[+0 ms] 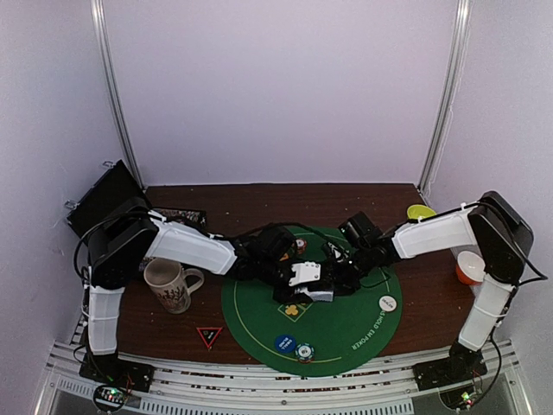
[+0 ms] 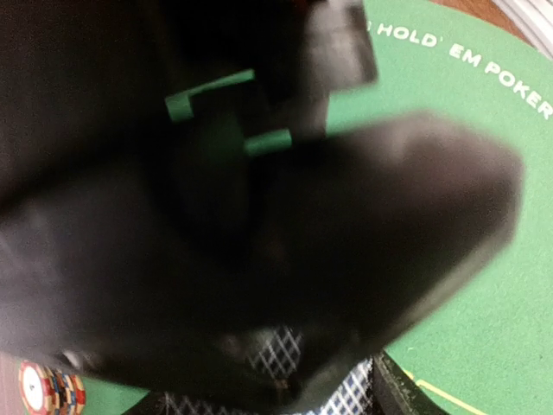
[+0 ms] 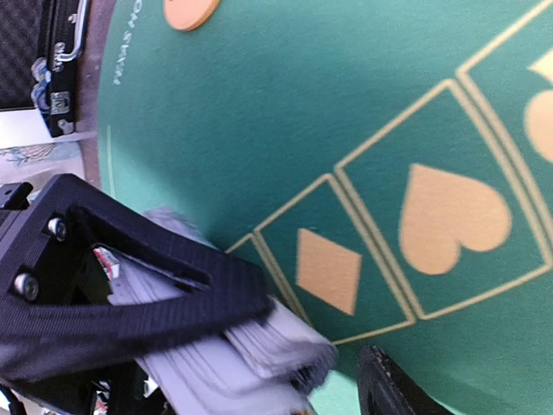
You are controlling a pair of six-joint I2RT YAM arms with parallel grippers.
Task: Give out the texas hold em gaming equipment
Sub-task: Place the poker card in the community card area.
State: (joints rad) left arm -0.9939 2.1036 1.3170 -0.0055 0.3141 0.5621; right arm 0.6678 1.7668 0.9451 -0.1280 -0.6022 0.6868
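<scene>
**Student:** Where is the deck of playing cards (image 1: 305, 277)?

**Tutor:** At the centre of the round green mat (image 1: 255, 324), which lies by the worktop's near edge. The two arms meet over it, with the left gripper (image 1: 278, 268) on the deck's left and the right gripper (image 1: 340, 275) on its right.

**Student:** Does either hold it?

**Tutor:** The right gripper's jaws stand apart. Its wrist view shows the deck between them, with the lower finger (image 3: 384, 393) clear of the cards' edge. A dark blurred shape blocks most of the left wrist view. Lattice-backed cards show at the bottom beside one finger (image 2: 393, 393), but whether the jaws clamp them cannot be told.

**Student:** And the other pieces?

**Tutor:** At the mat's near rim, a blue button (image 1: 285, 343) sits just beside a teal-white chip stack (image 1: 303, 352). A white button (image 1: 387, 303) lies near the right rim, and a red-white chip stack (image 1: 300, 245) lies toward the far rim. Off the mat, a patterned mug (image 1: 170, 284) stands to the left. A yellow bowl (image 1: 421, 211) and an orange bowl (image 1: 470, 266) sit at the worktop's right edge.
</scene>
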